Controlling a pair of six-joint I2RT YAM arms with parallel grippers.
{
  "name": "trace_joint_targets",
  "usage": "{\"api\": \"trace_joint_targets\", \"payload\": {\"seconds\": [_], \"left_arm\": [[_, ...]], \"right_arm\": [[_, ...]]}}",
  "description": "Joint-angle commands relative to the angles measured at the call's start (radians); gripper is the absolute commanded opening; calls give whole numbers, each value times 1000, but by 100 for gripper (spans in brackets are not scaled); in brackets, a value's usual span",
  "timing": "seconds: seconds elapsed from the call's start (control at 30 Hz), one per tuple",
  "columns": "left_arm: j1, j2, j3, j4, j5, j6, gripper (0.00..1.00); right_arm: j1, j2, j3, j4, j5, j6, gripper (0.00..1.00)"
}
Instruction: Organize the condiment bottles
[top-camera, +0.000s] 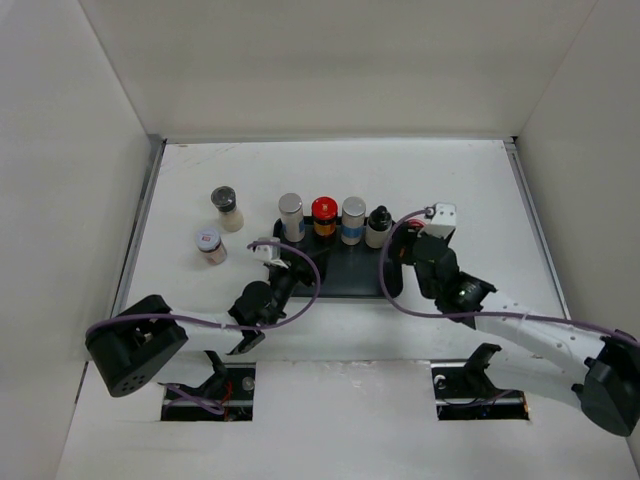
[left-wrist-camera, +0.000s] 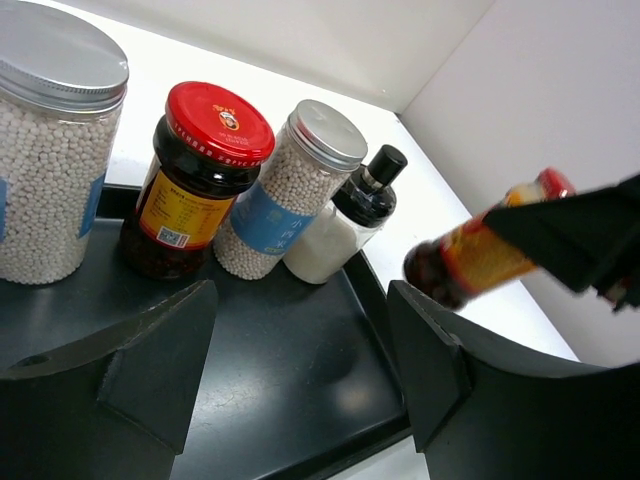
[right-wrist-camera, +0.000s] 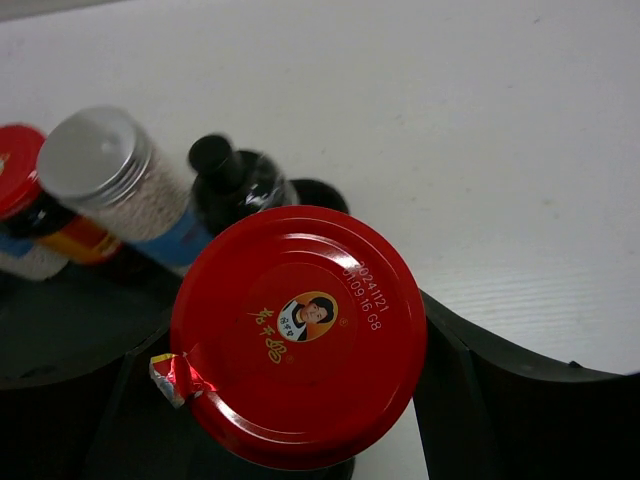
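Observation:
Four condiment bottles stand in a row along the back of the black tray: a silver-capped one, a red-capped one, a silver-capped one and a black-capped one. Two more stand on the table to the left, one dark-capped and one white-capped. My right gripper is shut on a red-capped jar at the tray's right end, to the right of the black-capped bottle. The left wrist view shows that jar tilted above the table. My left gripper is open and empty over the tray's left part.
The white table is walled at the back and on both sides. The tray's front half is bare. Purple cables loop off both arms near the tray.

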Motion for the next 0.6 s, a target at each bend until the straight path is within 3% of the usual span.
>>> {"api": "trace_joint_targets", "payload": {"seconds": [0.0,0.3,0.57], "left_arm": [[9,-12,30,41,5,-8,67],[65,-95,76,-178,-67,-35,66],[156,-290,203,-672,-119,-80,74]], "right_arm": [[66,21,25,94,12,44,61],[126,162,25,201,-4,47,62],[171,274,-9,272,-2,37,65]]}}
